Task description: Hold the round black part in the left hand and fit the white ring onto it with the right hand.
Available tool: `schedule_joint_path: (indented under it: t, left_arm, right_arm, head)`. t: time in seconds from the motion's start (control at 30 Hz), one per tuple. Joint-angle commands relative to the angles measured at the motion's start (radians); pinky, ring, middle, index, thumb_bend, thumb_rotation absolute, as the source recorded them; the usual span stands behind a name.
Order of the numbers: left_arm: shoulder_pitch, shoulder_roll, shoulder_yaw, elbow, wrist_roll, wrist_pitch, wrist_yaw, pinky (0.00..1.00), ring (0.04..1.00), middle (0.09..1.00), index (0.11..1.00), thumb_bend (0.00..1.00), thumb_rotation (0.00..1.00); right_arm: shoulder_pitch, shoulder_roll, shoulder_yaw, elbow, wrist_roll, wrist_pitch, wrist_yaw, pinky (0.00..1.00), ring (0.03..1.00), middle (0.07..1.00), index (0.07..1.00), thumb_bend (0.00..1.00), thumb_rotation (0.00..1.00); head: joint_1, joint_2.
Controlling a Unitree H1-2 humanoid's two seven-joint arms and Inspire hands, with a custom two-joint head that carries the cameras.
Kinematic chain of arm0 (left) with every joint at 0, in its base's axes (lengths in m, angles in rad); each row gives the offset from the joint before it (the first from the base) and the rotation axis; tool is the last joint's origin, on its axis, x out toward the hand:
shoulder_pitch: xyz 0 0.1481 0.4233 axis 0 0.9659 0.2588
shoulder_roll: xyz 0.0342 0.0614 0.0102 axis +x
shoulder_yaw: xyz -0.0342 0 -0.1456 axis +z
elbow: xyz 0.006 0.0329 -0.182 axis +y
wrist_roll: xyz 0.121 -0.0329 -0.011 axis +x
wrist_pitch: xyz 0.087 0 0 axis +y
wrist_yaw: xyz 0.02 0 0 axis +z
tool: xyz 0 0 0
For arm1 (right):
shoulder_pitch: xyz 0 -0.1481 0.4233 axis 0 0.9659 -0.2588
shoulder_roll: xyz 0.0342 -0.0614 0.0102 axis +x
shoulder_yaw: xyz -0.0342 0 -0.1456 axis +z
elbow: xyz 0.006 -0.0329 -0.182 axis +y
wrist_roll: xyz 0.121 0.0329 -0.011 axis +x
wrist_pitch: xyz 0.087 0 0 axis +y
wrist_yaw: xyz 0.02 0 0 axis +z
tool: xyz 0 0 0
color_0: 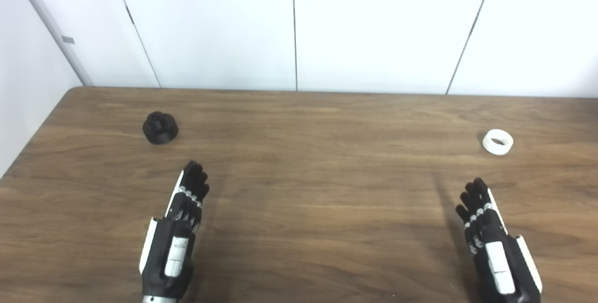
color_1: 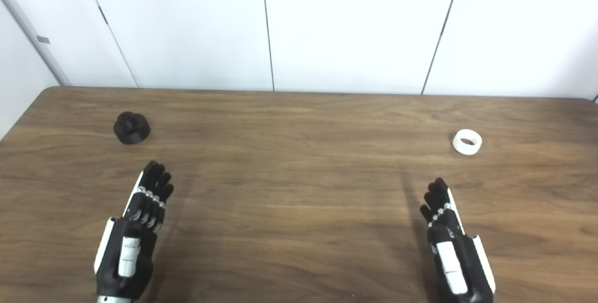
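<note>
Both hands empty, fingers extended. Black part point(color_0: 160, 128) sits on surface point(color_0: 308, 186) just ahead of left hand point(color_0: 175, 237); white ring point(color_0: 497, 142) ahead of right hand point(color_0: 493, 242). Advice: grip part by its base, leaving the top knob clear.

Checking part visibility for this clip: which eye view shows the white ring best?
The left eye view, marginally: the white ring lies flat on the table, open side up, unobstructed. The right eye view shows the same ring equally clear, just nearer the picture's middle. Both the right hand and the left hand are apart from it.
</note>
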Motion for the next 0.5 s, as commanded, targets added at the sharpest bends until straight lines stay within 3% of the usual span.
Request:
schedule_joint_path:
  t: [0.0,0.47]
  left_arm:
    - [-0.011,-0.046,-0.001,0.162,0.01,0.018,0.001,1.0,1.0,1.0,1.0,0.82,0.79]
    - [-0.012,-0.048,-0.004,0.159,0.002,0.03,0.001,1.0,1.0,1.0,1.0,0.82,0.78]
  right_arm:
    - [0.003,0.044,0.013,0.089,0.008,-0.006,0.007,1.0,1.0,1.0,1.0,0.62,0.81]
    - [0.0,0.042,0.013,0.092,0.009,-0.005,0.009,1.0,1.0,1.0,1.0,0.63,0.82]
  head:
    - [0.001,0.0]
    - [0.001,-0.001]
